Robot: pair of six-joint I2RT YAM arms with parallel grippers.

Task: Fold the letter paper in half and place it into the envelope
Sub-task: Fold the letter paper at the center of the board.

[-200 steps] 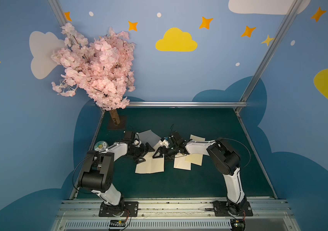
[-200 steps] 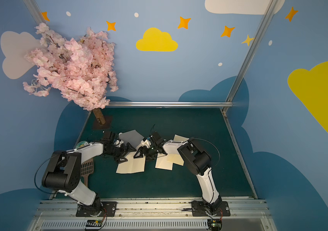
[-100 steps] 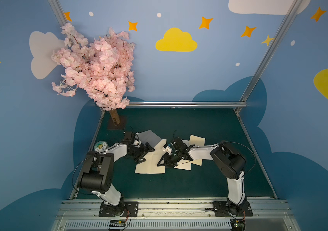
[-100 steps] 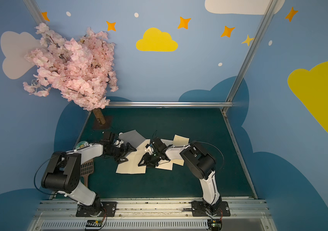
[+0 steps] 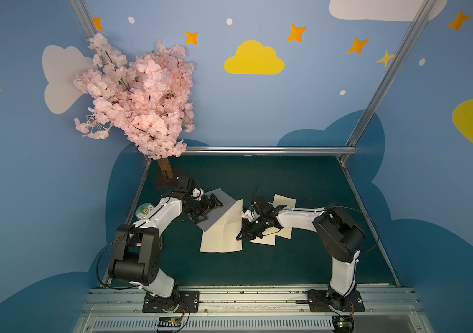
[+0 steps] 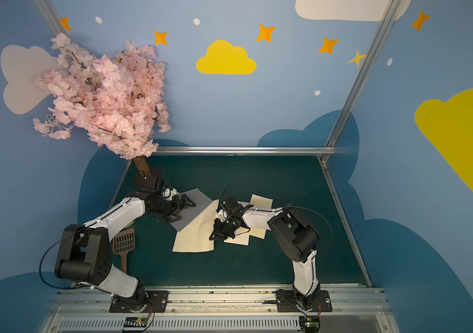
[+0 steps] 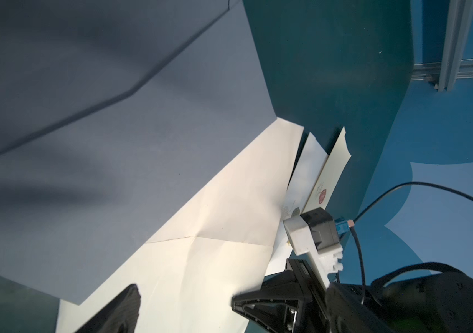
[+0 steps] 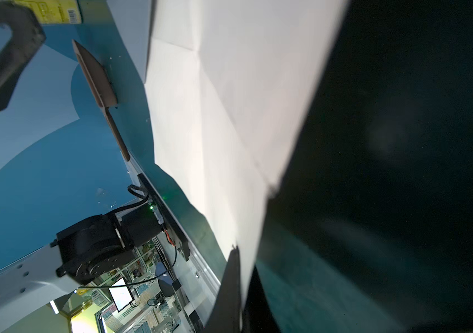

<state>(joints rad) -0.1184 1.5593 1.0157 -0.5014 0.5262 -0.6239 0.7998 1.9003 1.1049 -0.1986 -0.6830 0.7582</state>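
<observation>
Scoop (image 6: 124, 245): set at the left edge of the mat (image 5: 258, 178), well apart from the letter paper (image 5: 223, 235); no trouble is expected from it
Left gripper (image 5: 208, 212): jaws are spread wide and nothing is held; it hangs over the left part of the envelope (image 5: 225, 199), which is therefore not pinned and could be dragged along if the sheet lying under it is pulled
Envelope: grey, laid flat on the mat, its right part lying over a corner of the letter paper; whether its mouth is open cannot be told, and a closed mouth would block the insertion
Letter paper: cream, unfolded and marked by old creases, spread mid-mat between the two grippers; the fold is judged not yet made, and an edge carried over askew could set it off the halfway line
Right gripper (image 5: 240, 237): jaws are pressed together on the right edge of the letter paper, as is seen in the right wrist view; only a narrow strip is pinched, so the sheet could slip free or be torn if it is lifted fast
Spare sheets (image 5: 283, 201): left under the right arm, just beside the pinched edge; one could be caught in the same pinch or swept off by the arm
</observation>
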